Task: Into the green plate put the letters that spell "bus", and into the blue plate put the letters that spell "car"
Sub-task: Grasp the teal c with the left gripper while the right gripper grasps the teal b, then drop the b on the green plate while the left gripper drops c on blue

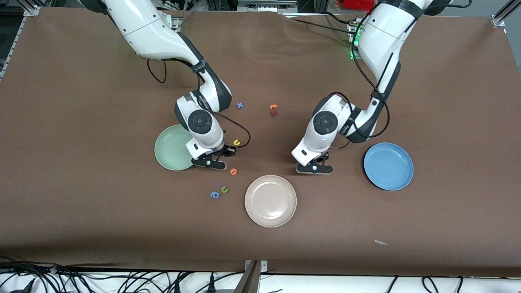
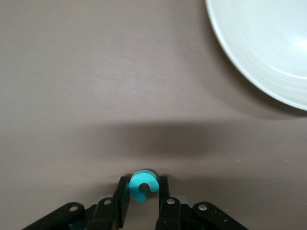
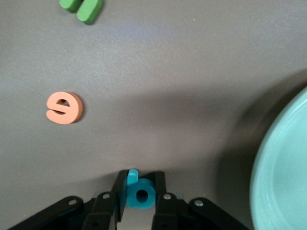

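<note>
No printed text or labels are legible anywhere in these views.

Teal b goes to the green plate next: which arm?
Right. Its gripper is already shut on the teal b, beside the green plate. Left gripper grips the teal c.

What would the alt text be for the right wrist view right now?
The right gripper has its jaws shut on a teal "b" just above the brown table. An orange letter and an olive-green letter lie on the table, with the green plate at one edge.
</note>
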`<state>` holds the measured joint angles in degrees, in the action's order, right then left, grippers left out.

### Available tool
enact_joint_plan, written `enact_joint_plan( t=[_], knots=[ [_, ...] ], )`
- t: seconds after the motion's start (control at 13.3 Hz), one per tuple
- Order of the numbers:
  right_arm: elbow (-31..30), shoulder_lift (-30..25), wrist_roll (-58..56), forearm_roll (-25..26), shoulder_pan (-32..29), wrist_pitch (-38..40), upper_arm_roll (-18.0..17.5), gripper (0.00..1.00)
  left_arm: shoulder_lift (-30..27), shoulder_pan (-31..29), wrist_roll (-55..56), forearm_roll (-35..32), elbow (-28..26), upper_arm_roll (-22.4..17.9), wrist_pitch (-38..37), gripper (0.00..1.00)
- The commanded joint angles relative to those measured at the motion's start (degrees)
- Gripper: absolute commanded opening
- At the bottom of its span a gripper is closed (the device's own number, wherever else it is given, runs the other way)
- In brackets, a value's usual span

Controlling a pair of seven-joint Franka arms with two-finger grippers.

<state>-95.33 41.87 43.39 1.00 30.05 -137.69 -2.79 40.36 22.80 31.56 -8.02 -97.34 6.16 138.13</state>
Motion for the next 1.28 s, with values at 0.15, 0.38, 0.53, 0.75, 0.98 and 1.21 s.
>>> enact_joint_plan(
  t=[0.15, 0.38, 0.53, 0.75, 0.98, 1.21],
  knots=[
    [0.59, -4.69, -7.67, -0.03, -2.88, 4.52, 1.03, 0.08, -1.59, -3.19, -7.37, -1.65, 8.47, 0.52, -18.04, 0.16],
    [-0.11, -6.98, -14.71, -0.20, -7.18, 11.20, 0.95, 0.09, -2.39, -8.10, -18.24, -1.65, 10.94, 0.52, -26.14, 0.16],
    [-2.30, -8.03, -15.70, -0.21, -7.72, 11.57, 1.73, 0.11, -3.26, -11.80, -26.51, -1.91, 10.86, 0.35, -27.39, 0.16],
    [-7.22, -8.91, -15.88, 0.06, -7.72, 9.82, 2.61, 0.11, -3.27, -18.03, -33.38, -2.26, 10.86, 0.26, -27.66, 0.17],
    [-10.84, -9.35, -15.62, 0.06, -7.72, 7.00, 2.88, 0.47, -3.00, -21.39, -35.16, -2.35, 10.77, 0.34, -27.48, 0.19],
    [-9.87, -9.61, -15.18, -0.03, -7.64, 8.93, 3.14, 0.99, -1.25, -22.80, -37.70, -2.44, 10.77, 0.26, -27.04, 0.48]
  ],
)
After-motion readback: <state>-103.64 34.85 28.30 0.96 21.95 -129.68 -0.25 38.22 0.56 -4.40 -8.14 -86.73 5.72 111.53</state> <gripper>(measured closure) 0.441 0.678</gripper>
